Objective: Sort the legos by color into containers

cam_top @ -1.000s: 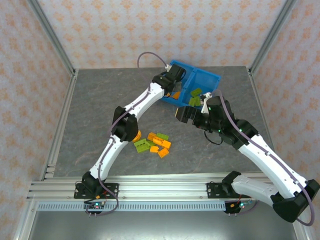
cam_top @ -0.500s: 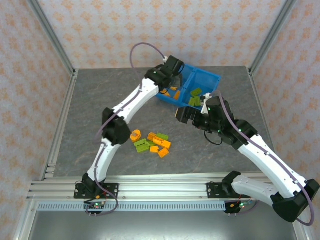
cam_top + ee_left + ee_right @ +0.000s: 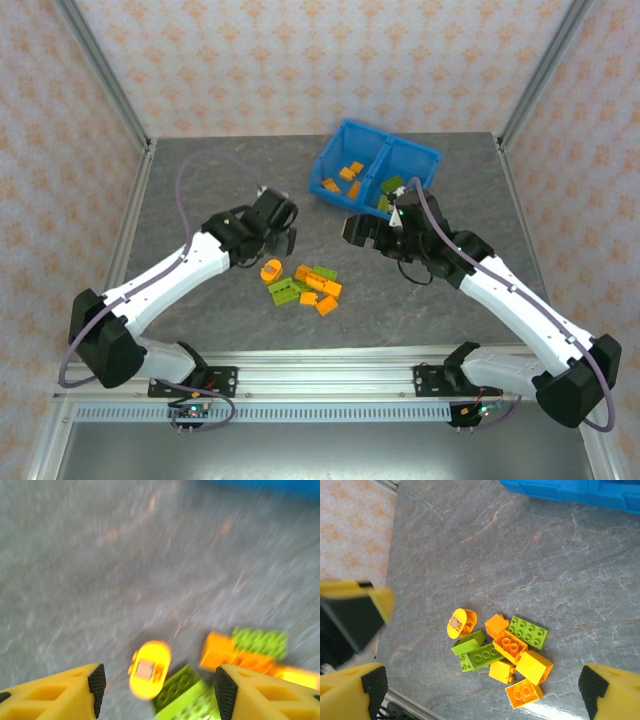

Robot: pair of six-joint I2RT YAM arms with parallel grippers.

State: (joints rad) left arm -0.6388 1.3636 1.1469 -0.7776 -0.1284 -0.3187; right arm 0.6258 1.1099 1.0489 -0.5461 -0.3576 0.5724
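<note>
While the left tool [image 3: 160, 682] hangs open near the round orange lego [image 3: 149, 669], the right tool [image 3: 484, 682] spreads wide, empty, far-right of the loose legos [image 3: 510, 647].

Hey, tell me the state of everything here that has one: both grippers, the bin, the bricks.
left gripper: open, empty.
right gripper: open, empty.
blue bin: upright; orange bricks in one compartment, green bricks in the other.
pile of bricks: unsorted, orange and green mixed, on the table.
round orange piece: loose at the pile's edge.
</note>
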